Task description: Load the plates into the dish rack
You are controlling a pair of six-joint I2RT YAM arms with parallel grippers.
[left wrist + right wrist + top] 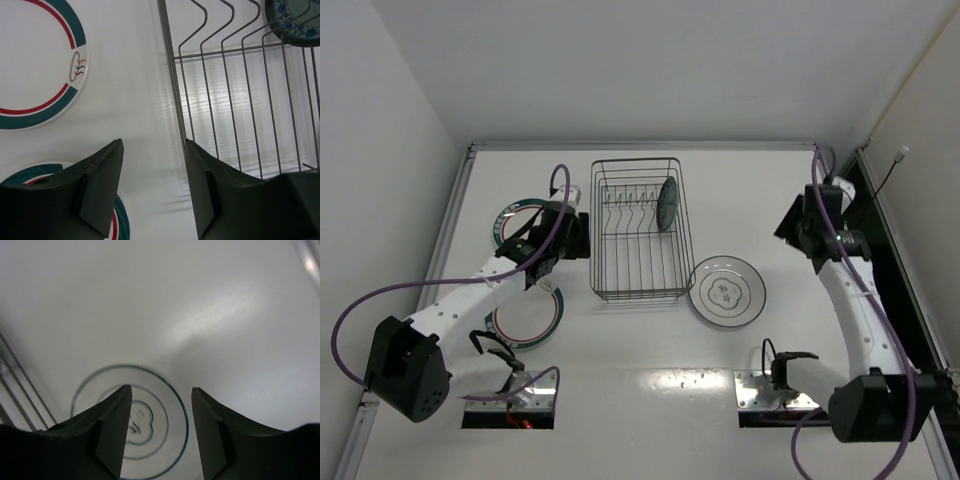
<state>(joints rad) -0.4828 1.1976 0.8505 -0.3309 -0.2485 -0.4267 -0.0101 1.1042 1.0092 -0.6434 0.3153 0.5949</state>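
The dish rack (640,283) stands at mid-table, with the blue-patterned plate (667,203) upright in its prongs at the far right. The grey-rimmed plate (727,291) lies flat to the right of the rack. Two green-and-red-ringed plates lie to the left, one far (507,221) and one near (532,320), both partly under my left arm. My left gripper (584,236) is open and empty beside the rack's left wall (170,75), between the ringed plates (35,65). My right gripper (788,225) is open and empty, held high with the grey-rimmed plate (160,420) seen between its fingers.
A metal rail (450,220) runs along the table's left edge and a dark gap (890,240) along the right. Walls close off the back and sides. Two mounting plates with the bases of my arms sit at the near edge.
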